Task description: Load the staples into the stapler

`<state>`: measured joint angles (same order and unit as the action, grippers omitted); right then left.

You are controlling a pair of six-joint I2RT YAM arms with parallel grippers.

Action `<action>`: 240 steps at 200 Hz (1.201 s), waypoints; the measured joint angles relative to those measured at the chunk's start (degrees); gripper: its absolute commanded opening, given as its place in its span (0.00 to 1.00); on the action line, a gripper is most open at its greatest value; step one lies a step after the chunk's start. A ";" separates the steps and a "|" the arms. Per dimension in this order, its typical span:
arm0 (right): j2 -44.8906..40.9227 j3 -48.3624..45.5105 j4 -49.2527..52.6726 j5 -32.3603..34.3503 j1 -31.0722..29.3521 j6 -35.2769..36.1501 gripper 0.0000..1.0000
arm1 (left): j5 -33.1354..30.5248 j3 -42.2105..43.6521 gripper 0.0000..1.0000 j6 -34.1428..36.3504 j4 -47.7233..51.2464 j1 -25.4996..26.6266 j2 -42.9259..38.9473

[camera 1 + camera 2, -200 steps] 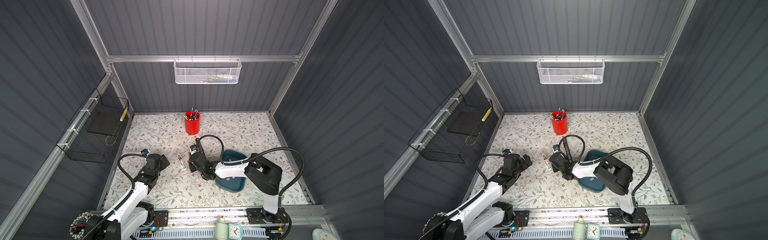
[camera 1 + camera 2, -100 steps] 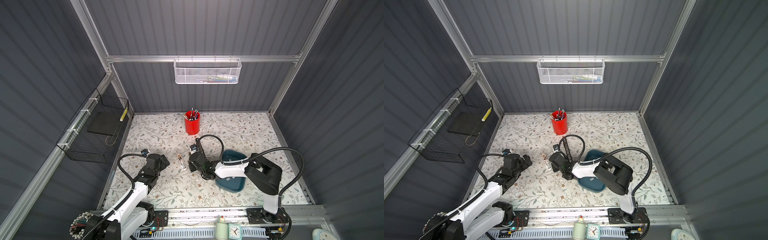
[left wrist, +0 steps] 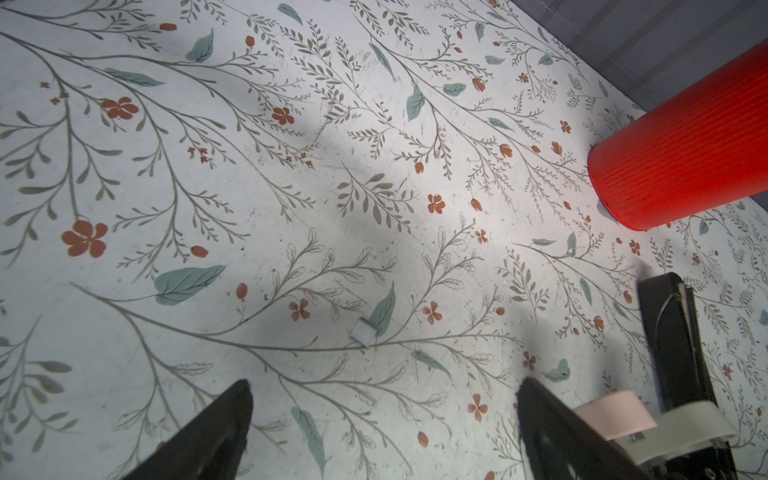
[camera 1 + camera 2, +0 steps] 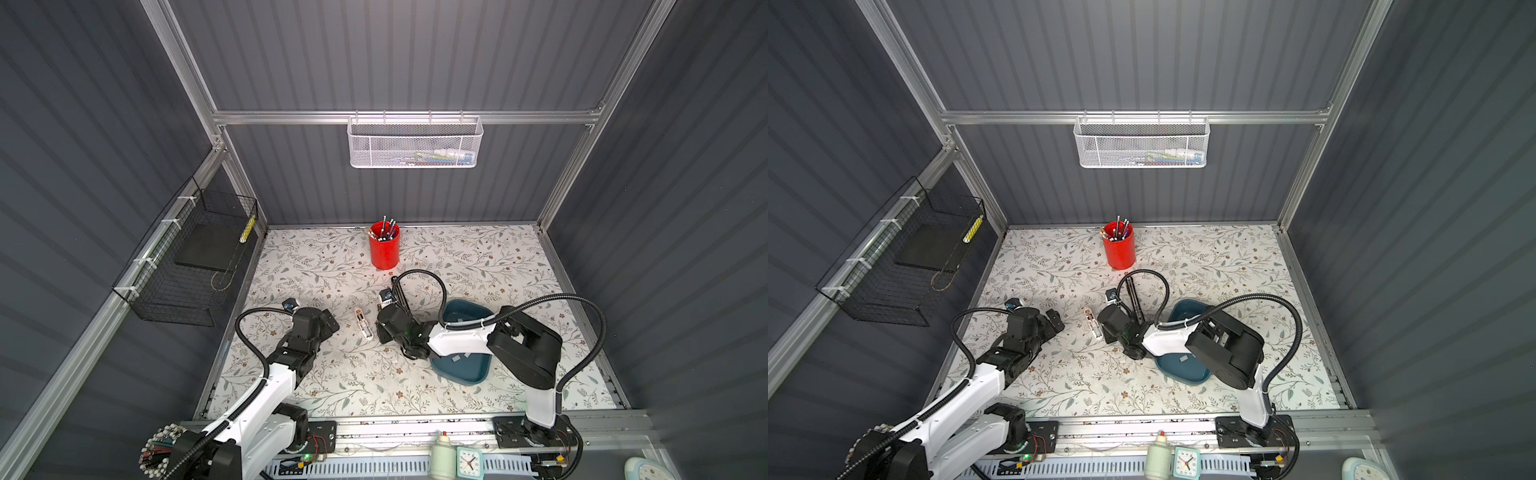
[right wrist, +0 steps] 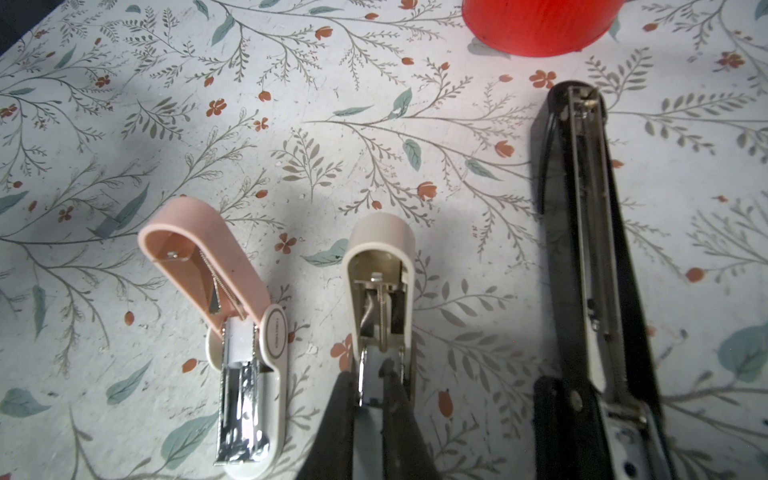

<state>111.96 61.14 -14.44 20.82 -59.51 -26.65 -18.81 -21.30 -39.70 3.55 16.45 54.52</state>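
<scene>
**fig. strip insertion, right arm.** the right gripper [image 5: 368, 372] is clenched on a pale staple strip [image 5: 368, 399]. its tips are set over the open channel of the cream stapler [image 5: 380, 291], which the gripper hides in both top views. the left gripper [image 3: 382, 390] is released, jaws wide. it hovers above the table [image 3: 249, 187] with nothing between its fingers. other staples [image 4: 456, 358] lie in the blue tray [image 4: 473, 376], partly under the right arm. one loose strip [image 3: 362, 333] lies on the table ahead of the left gripper.

hazards, as we judge them:
- (a) the strip is held narrowly, so a slight tilt on release could leave it riding the channel wall rather than seated.
- (b) nothing steadies the stapler. a downward or sideways push may slide it toward the pink stapler [image 5: 232, 316] or the black stapler [image 5: 590, 257], both just beside it.
- (c) the joined staples may snap if pressed against the inner spring.
- (d) we cannot tell how deep the strip sits, since the fingers cover it.
</scene>
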 measured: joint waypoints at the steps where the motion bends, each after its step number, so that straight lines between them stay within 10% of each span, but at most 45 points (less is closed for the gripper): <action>1: 0.02 0.02 0.02 0.02 0.00 -0.02 0.09 | 0.00 0.00 1.00 0.00 0.00 0.00 0.00; 240: -5.20 -5.18 -5.27 -2.34 0.63 2.82 0.07 | 0.00 -0.09 1.00 0.02 -0.17 0.00 0.00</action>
<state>106.76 55.96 -19.70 18.48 -58.87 -23.83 -18.81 -21.39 -39.68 3.38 16.45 54.52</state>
